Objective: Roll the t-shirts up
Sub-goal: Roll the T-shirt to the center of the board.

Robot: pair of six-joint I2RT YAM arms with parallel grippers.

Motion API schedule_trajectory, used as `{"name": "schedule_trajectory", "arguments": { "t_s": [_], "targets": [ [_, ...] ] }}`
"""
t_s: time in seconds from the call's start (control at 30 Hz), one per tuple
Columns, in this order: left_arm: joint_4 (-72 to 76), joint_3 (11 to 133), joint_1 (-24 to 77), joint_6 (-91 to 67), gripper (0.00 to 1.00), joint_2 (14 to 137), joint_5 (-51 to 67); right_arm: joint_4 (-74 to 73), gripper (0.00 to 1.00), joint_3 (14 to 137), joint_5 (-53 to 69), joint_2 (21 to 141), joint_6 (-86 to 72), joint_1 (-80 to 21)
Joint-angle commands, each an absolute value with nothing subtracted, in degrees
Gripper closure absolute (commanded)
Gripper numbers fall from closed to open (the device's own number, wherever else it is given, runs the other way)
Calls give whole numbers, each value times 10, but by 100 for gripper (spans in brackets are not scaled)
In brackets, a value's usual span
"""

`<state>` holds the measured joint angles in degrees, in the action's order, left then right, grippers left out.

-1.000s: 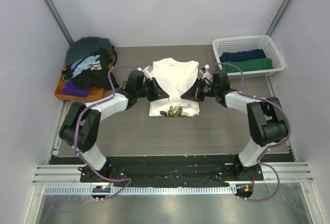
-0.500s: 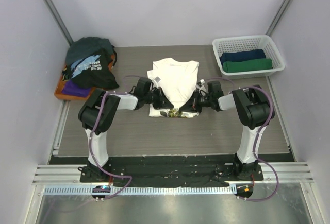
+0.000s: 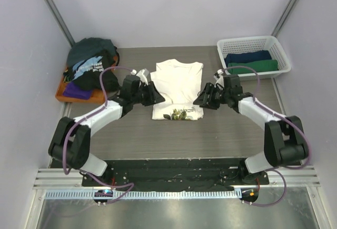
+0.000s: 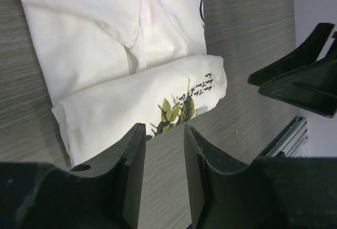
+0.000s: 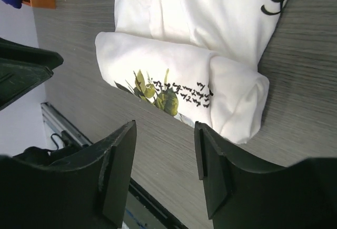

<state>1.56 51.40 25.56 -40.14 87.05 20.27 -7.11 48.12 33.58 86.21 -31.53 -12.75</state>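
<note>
Bright, even, diffuse light from overhead; shadows are short and soft. White shirt (image 4: 105, 34) is close to clipping in the wrist views, folds still readable. Near fingers (image 4: 131, 176) are dark and soft-focus, table (image 4: 253, 29) grain is sharp. Soft sheen on the metal plate (image 3: 168, 213).

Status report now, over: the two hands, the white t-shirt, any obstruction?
Left hand open, right hand open, both empty, flanking the white t-shirt. Its near end rolled, rest flat. Shirt pile and basket well aside.

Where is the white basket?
In the top view the basket sits at the table's far right corner, right of the white shirt.
</note>
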Motion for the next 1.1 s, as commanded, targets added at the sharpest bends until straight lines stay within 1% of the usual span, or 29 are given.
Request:
{"name": "schedule_trajectory", "arguments": {
  "t_s": [0.0,0.1,0.2,0.33,0.7,0.8,0.9,0.93,1.0,1.03,1.07],
  "targets": [
    [-36,464,265,-358,59,829,150,-193,44,490,215,800,-251,-134],
    [-29,428,267,-359,59,820,142,-207,43,466,165,784,-243,-142],
    [-11,402,267,-360,59,823,134,-201,45,452,151,793,-242,-147],
    [-4,396,267,-363,59,834,135,-179,48,450,142,823,-241,-150],
    [-5,401,268,-356,59,845,117,-129,50,459,180,879,-240,-151],
    [-4,408,267,-353,60,855,120,-120,53,463,194,892,-240,-152],
    [-4,412,267,-352,62,866,124,-116,63,464,200,899,-239,-154],
    [-4,414,267,-352,64,868,124,-114,74,464,203,900,-239,-153],
    [-4,417,268,-352,65,874,115,-112,85,463,210,903,-240,-155],
    [-4,418,267,-353,65,875,110,-112,92,463,211,903,-242,-156],
    [-4,419,267,-353,66,876,105,-111,94,463,212,904,-241,-156]
  ]
}}
